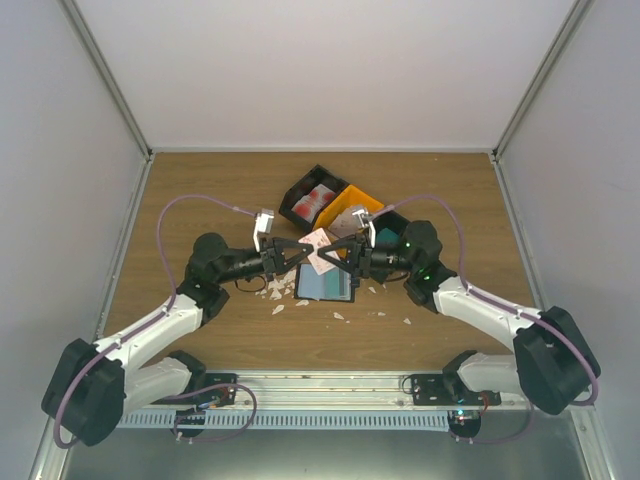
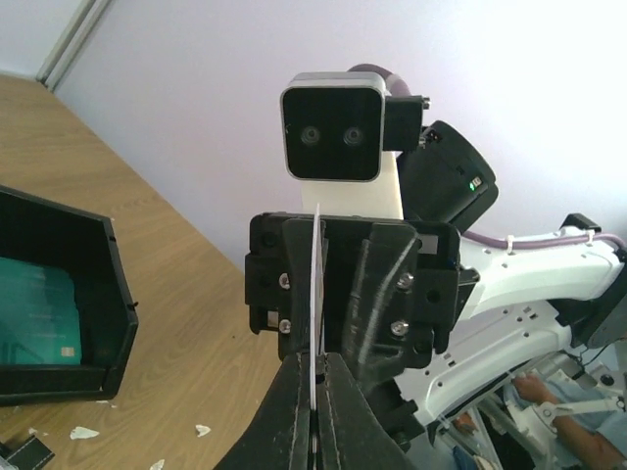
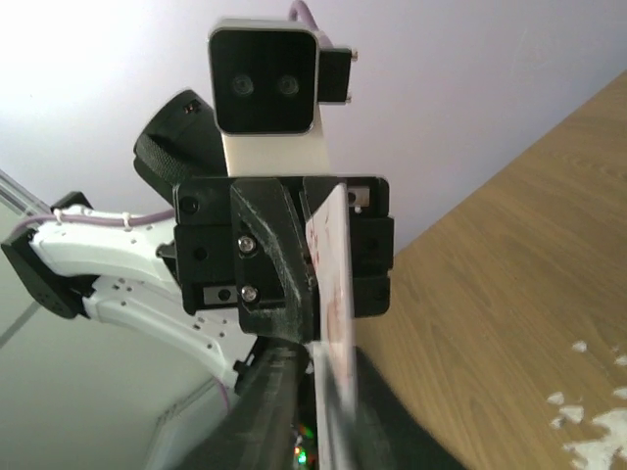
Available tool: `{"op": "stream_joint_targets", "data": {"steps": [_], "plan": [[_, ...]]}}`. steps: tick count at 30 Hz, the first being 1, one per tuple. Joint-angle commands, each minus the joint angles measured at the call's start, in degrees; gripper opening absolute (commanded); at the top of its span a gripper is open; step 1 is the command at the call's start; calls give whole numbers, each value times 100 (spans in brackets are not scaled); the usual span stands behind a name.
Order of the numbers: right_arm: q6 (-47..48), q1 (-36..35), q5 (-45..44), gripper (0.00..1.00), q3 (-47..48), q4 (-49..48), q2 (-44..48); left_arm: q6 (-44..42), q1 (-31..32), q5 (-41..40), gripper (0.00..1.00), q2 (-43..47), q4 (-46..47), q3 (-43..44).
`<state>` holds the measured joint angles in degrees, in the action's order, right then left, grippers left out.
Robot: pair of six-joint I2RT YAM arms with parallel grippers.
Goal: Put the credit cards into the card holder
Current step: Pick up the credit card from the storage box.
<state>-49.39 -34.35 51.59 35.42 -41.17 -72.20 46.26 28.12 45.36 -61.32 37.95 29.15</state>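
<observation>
Found one credit card (image 1: 318, 243), pinkish-white with red marks, lifted above the middle of the wooden table (image 1: 200, 190), face partly turned toward the overhead camera.

Logged left gripper (image 1: 308, 255) reaching in from 9 o'clock, fingers pressed together on the card's edge. Confirmed in left wrist view: only the card's thin white edge shows, running straight up out of the pinch.

Logged right gripper (image 1: 340, 250) coming in from 3 o'clock, tips opening around the same card. Saw in right wrist view the red-marked face running down between its two fingers, slightly blurred.

Located a black bin (image 1: 352, 287) on the table at 6 o'clock of the card, just beside it in the overhead view, with a teal card (image 1: 322, 285) lying flat inside.

Located a second black bin (image 1: 297, 195) at 12 o'clock, holding red-and-white cards (image 1: 318, 203), and an orange bin (image 1: 352, 200) just beside it at 1 o'clock.

Noted small white scraps (image 1: 280, 292) scattered on the wood from 7 o'clock round to 5 o'clock.
</observation>
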Motion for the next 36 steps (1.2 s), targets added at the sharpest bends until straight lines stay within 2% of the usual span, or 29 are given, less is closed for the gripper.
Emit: {"op": "stream_joint_targets", "data": {"steps": [1,3,6,11,16,20,26,30,34,36], "plan": [[547,-84,439,22,204,512,110,-289,16,85,0,-67,175,154],[1058,-83,486,32,372,1150,223,-598,17,267,0,-58,-116,248],[2020,-71,520,38,783,2534,359,-1069,11,520,0,-39,-744,402],[2856,-68,449,37,874,3679,734,-1595,21,1074,0,-50,-1416,519],[3204,-63,275,33,845,4254,1089,-1542,23,1296,0,-22,-1362,447],[3229,-63,271,23,737,4266,1258,-1474,26,1348,0,59,-1236,318],[3322,-63,283,18,798,4415,1055,-1496,24,1404,0,120,-1198,220],[3264,-65,463,7,787,4276,958,-1491,27,1456,0,97,-1182,197],[3123,-64,666,5,734,4056,749,-1412,28,1442,0,36,-1147,195],[3032,-63,722,1,721,3909,612,-1355,23,1436,0,-46,-1149,210]]}}
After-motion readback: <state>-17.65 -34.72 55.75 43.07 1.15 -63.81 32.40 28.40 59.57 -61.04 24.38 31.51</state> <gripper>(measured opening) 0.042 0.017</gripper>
